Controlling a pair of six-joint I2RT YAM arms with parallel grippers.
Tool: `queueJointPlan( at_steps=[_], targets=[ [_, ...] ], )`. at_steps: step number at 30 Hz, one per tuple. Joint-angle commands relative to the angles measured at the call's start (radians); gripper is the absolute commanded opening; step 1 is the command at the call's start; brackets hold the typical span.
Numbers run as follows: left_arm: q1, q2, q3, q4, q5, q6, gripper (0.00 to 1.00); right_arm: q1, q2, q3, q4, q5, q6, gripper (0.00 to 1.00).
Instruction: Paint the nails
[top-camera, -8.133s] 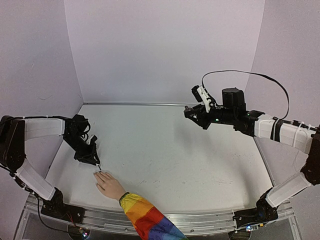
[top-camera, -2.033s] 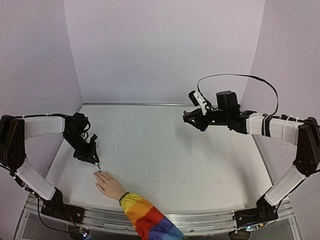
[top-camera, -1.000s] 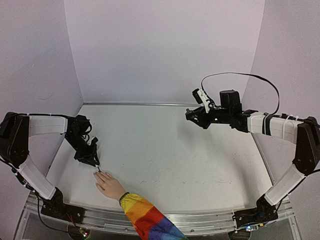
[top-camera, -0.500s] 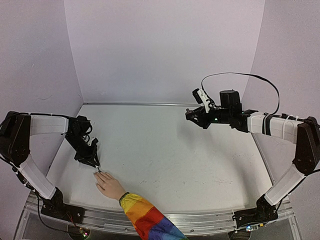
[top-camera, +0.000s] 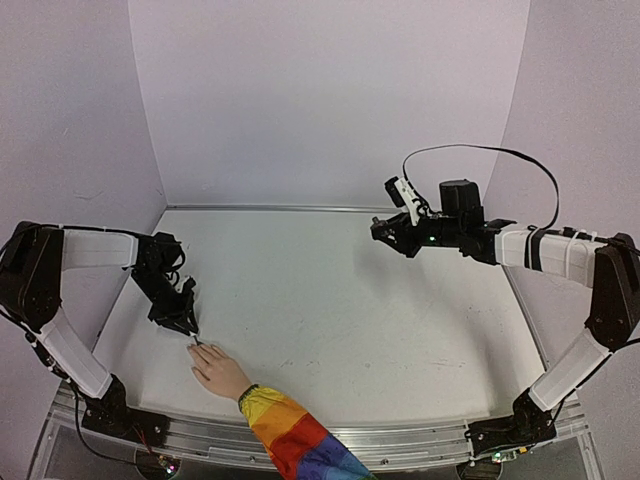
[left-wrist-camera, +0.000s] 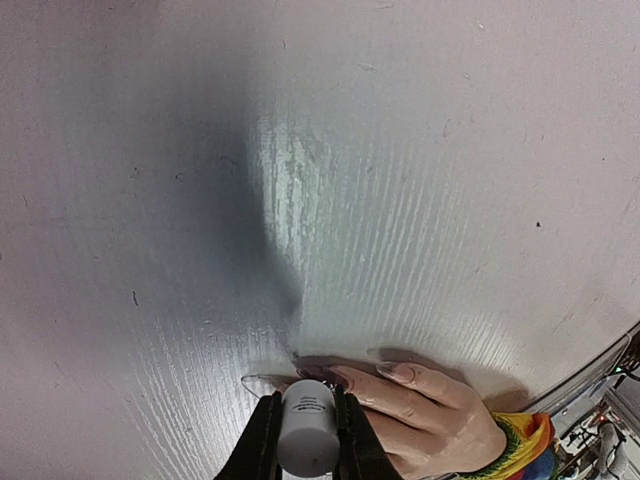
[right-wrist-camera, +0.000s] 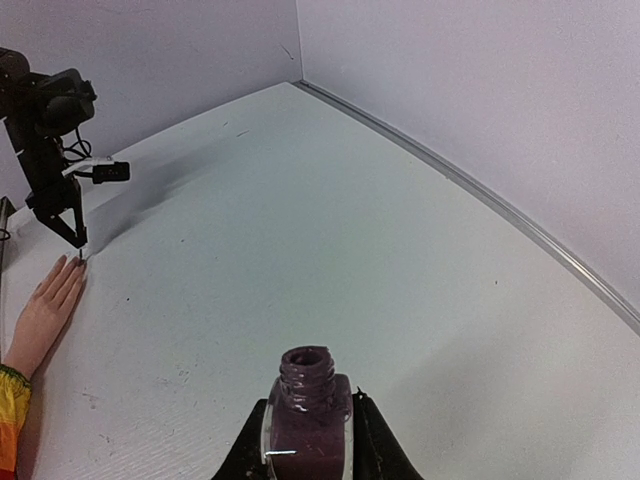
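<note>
Remotely, from my console, I see the white counter (top-camera: 340, 300) spread wide between pale lilac walls (top-camera: 330, 100), with both arms out over it. My right arm (top-camera: 555, 250) reaches in from the right side and hangs above the far right part of the counter. Its jaws are closed tight on a small bottle (right-wrist-camera: 306, 412) of dark purple polish, held upright with its neck uncapped. My left arm (top-camera: 95, 248) bends low over the near left part of the counter, its jaws pointing down and clamped on a white cap (left-wrist-camera: 308, 438), from which a thin brush (top-camera: 196, 338) runs down toward the counter. A pale beige hand (top-camera: 218, 368) in a rainbow-striped sleeve (top-camera: 295, 440) lies flat, palm down, on the near left of the counter, its fingers pointing toward the left jaws and well apart from the bottle. The nails (left-wrist-camera: 400, 372) show at the fingertips just beside the cap in the left wrist view: long, at least one pale pink, and one next to it that looks darker. The brush tip sits right at those fingertips; whether it touches a nail I cannot tell.
</note>
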Motion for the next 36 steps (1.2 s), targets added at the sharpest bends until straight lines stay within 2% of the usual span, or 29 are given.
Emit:
queueJointPlan(
  at_steps=[1,19,36],
  targets=[
    [0.003,0.012,0.02,-0.007,-0.007,0.008,0.0,-0.002,-0.002,0.05,0.05,-0.028,0.012,0.0],
    [0.005,-0.082,0.028,-0.006,-0.04,-0.004,0.0,-0.002,-0.009,0.042,0.047,-0.033,0.012,0.0],
    [0.004,-0.053,0.026,0.003,0.045,0.011,0.0,-0.002,-0.011,0.037,0.048,-0.041,0.012,0.0]
  ],
)
